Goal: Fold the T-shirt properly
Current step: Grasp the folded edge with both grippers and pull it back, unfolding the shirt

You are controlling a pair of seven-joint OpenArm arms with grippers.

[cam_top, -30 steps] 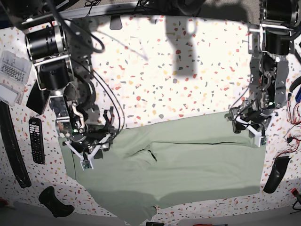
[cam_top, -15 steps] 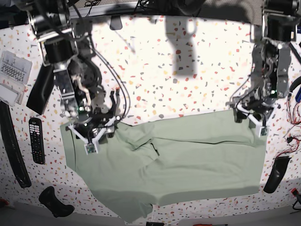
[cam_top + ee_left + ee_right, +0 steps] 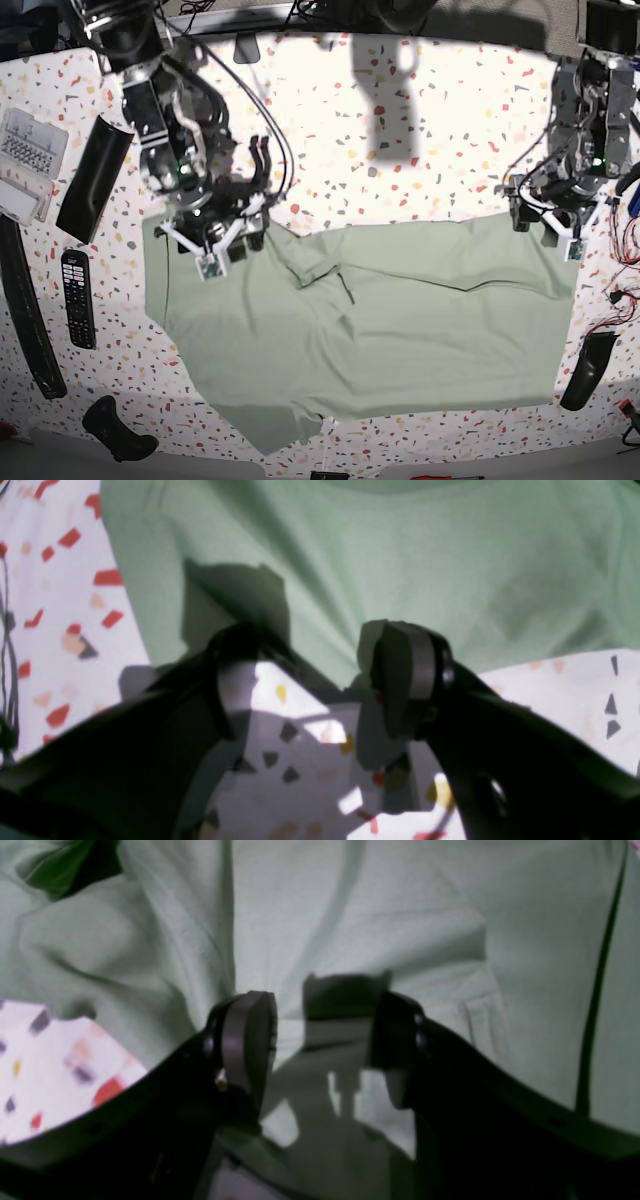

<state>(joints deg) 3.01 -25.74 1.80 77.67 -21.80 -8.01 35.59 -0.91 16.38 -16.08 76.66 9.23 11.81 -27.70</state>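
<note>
A: Looking through the left wrist view?
B: Left gripper (image 3: 320, 680) spread, empty, over the T-shirt (image 3: 380, 560) edge.
A: Right wrist?
B: Right gripper (image 3: 322, 1045) spread above cloth.
A: Base?
B: Shirt flat on the table (image 3: 400, 130), near centre.

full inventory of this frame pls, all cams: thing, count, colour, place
T-shirt: 1, pale sage green, spread across table centre, partly folded
table: 1, white with coloured terrazzo flecks, under everything
remote: 1, black, base view's left edge
clear plastic box: 1, transparent, far left
long black strips: 2, left side
black handle-like piece: 1, lower left
left pincer: 1, black, open, at shirt's edge
right pincer: 1, black, open, above cloth
</note>
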